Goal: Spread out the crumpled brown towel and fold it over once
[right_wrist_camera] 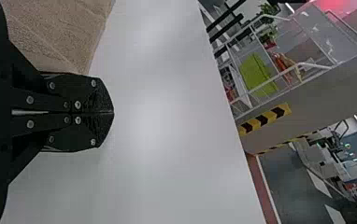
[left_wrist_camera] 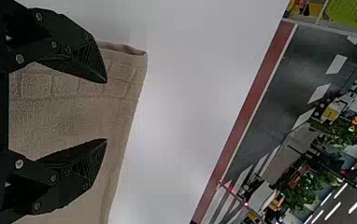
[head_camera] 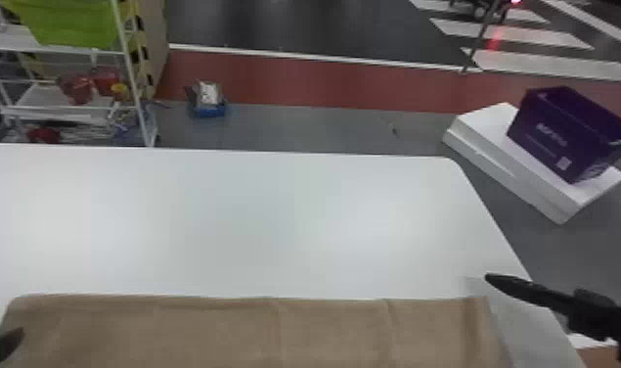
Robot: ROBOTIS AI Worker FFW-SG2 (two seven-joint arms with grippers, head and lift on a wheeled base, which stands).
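The brown towel [head_camera: 216,328] lies spread on the table along the head view's bottom edge, with a fairly straight far edge and a few light creases. At its left side is my left gripper [head_camera: 3,345]. In the left wrist view the left gripper [left_wrist_camera: 106,111] is open over the towel [left_wrist_camera: 74,112], its fingers apart near a corner whose edge lifts slightly. My right gripper [head_camera: 489,278] is just beyond the towel's far right corner, above the table. The right wrist view has the right gripper [right_wrist_camera: 112,112] shut with nothing between its fingers, beside the towel [right_wrist_camera: 60,32].
The white table [head_camera: 255,220] extends beyond the towel. Past its right edge, a purple box [head_camera: 558,137] stands on a white block [head_camera: 475,127] on the floor. A white shelf rack [head_camera: 74,49] with a green bin stands behind the table at the left.
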